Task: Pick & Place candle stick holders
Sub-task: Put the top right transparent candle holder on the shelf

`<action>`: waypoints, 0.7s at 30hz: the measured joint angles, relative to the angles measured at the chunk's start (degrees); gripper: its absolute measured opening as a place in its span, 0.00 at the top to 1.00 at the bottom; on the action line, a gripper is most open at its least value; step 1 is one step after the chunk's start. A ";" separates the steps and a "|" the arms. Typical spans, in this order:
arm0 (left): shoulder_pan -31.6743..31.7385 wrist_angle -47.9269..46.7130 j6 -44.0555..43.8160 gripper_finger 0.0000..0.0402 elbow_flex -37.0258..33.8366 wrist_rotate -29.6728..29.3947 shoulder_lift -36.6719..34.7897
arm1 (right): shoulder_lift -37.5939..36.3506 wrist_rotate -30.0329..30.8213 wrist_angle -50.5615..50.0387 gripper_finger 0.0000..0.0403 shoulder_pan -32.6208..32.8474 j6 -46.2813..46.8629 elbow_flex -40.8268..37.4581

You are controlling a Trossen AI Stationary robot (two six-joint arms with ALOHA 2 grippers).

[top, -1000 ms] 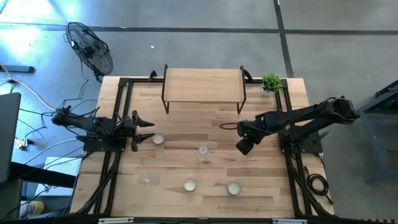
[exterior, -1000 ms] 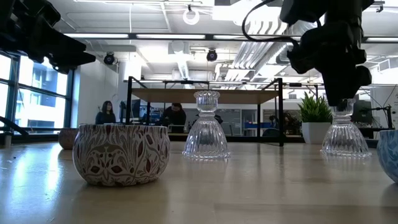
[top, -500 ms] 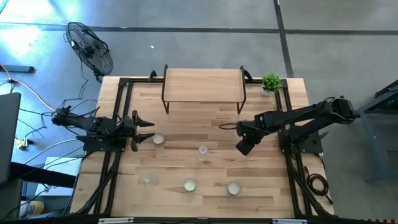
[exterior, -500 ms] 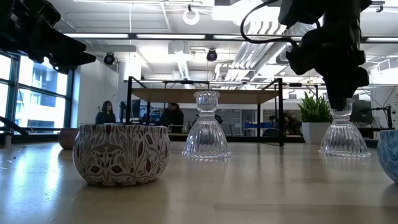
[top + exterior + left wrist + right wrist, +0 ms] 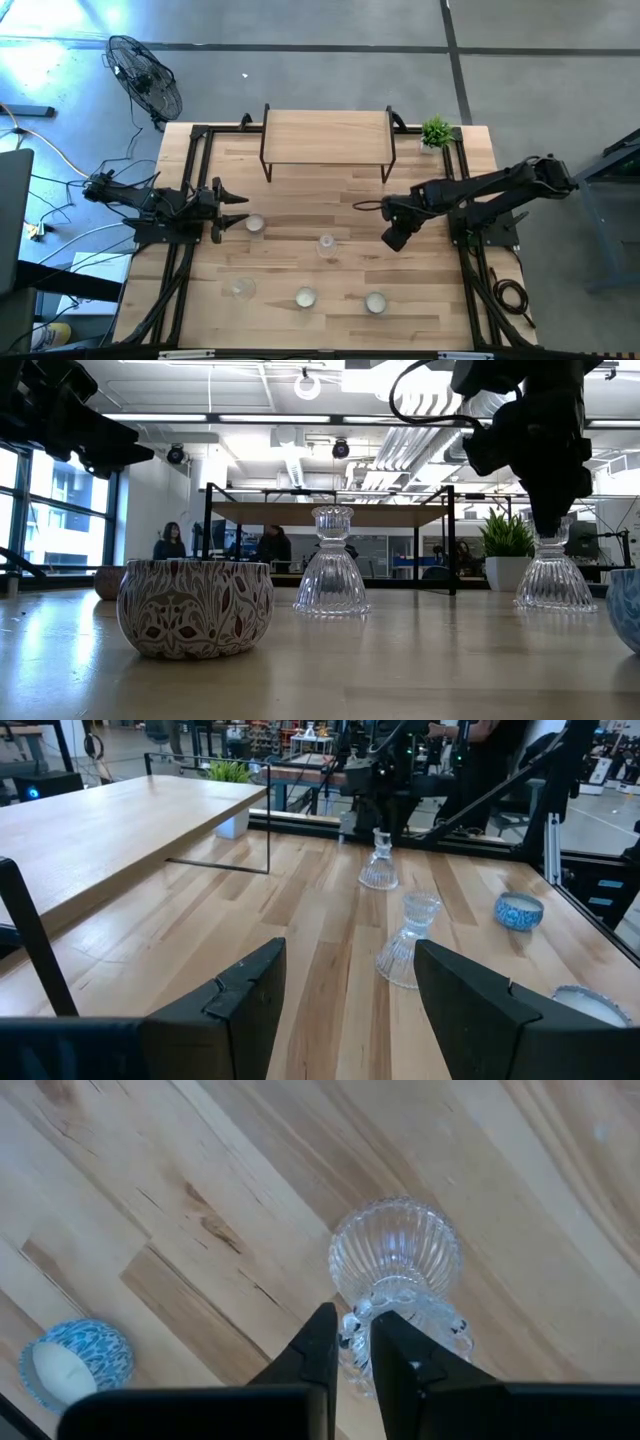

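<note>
Your right gripper (image 5: 355,1342) hangs over the right-hand middle of the bench (image 5: 330,200), pointing down, with its jaws drawn in on the rim of a clear glass holder (image 5: 398,1275). In the right wrist view the two dark fingers (image 5: 318,1348) sit close together, pinching the top edge, and the ribbed bell base spreads out beyond them on the wood. In the low view that holder's base appears to rest on the bench.

A blue tealight cup (image 5: 75,1363) stands well apart from that holder. A second glass holder (image 5: 326,244) stands near the bench centre, a third (image 5: 242,289) near the front left, with two tealight cups (image 5: 305,297) beside it along the front.

Your left gripper (image 5: 232,208) waits at the left side, jaws apart and empty, just beside another tealight cup (image 5: 254,223).
</note>
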 joint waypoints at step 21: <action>0.00 0.00 0.00 0.46 -0.02 1.88 0.00 | 0.27 7.21 -11.32 0.97 3.33 -0.49 16.03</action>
